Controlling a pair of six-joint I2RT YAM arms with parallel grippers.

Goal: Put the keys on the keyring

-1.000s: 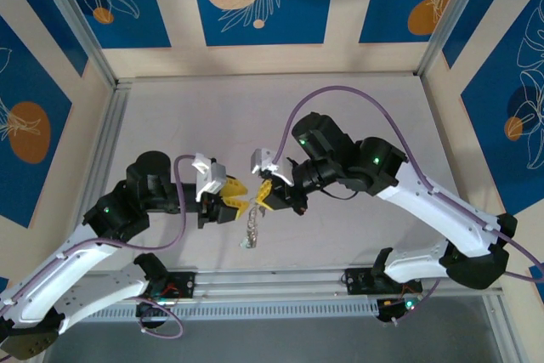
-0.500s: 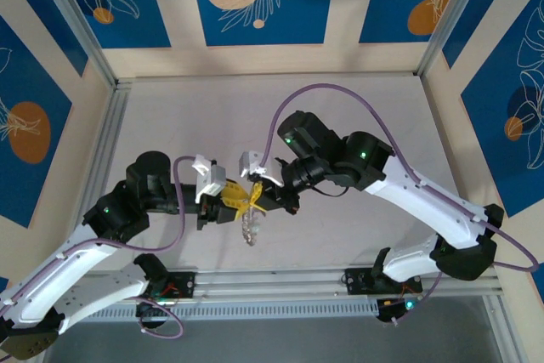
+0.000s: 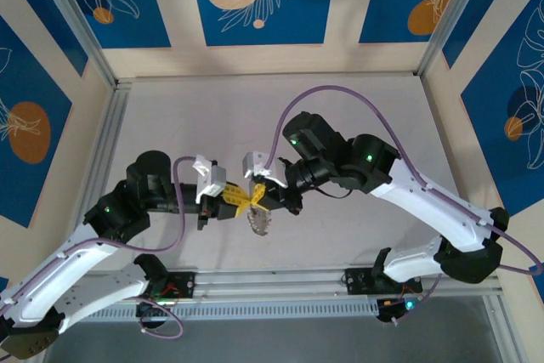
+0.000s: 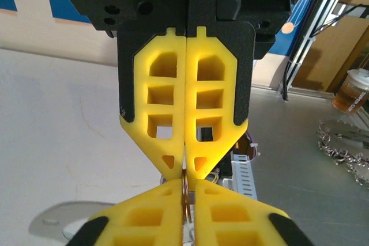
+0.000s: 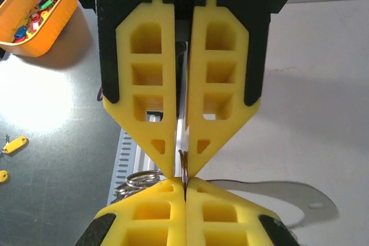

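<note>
The left gripper [image 4: 185,185] and right gripper [image 5: 184,181], yellow latticed wedges, both pinch the thin wire keyring [image 5: 183,167].

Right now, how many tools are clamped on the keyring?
2. The left tool is shut on the keyring from the left, and the right tool is shut on it from the right. They meet tip to tip, and the rest of the ring hangs below them.

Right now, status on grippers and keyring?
Left gripper and right gripper shut, tip to tip. Both pinch the keyring. Keys hang bunched below the grippers. No obstruction seen nearby.
</note>
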